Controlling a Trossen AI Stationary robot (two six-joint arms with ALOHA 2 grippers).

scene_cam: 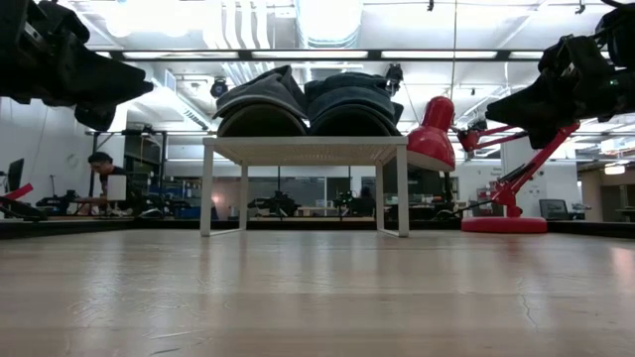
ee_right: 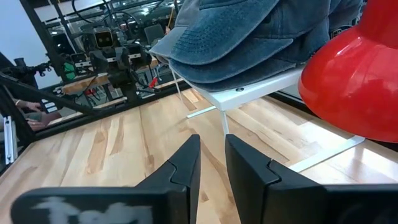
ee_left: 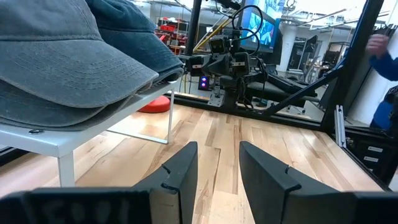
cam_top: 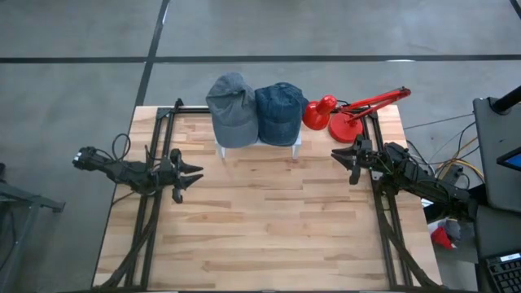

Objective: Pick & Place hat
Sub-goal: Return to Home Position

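Note:
Two stacks of caps rest crown-up, side by side, on a small white stand (cam_top: 298, 145) at the table's far edge: grey caps (cam_top: 231, 110) on the left and blue denim caps (cam_top: 279, 112) on the right. The low view shows the grey caps (scene_cam: 262, 101) and the denim caps (scene_cam: 351, 99) on the stand's top (scene_cam: 308, 149). My left gripper (cam_top: 194, 174) hovers open above the table's left side, its fingers (ee_left: 217, 163) empty. My right gripper (cam_top: 340, 156) hovers nearly closed at the right, near the stand, also empty (ee_right: 212, 158).
A red desk lamp (cam_top: 346, 114) stands at the far right corner, its shade (ee_right: 354, 81) close beside the stand and my right gripper. Bare wooden tabletop (cam_top: 269, 220) lies between the arms and toward the near edge. A person sits in the room behind (scene_cam: 99, 174).

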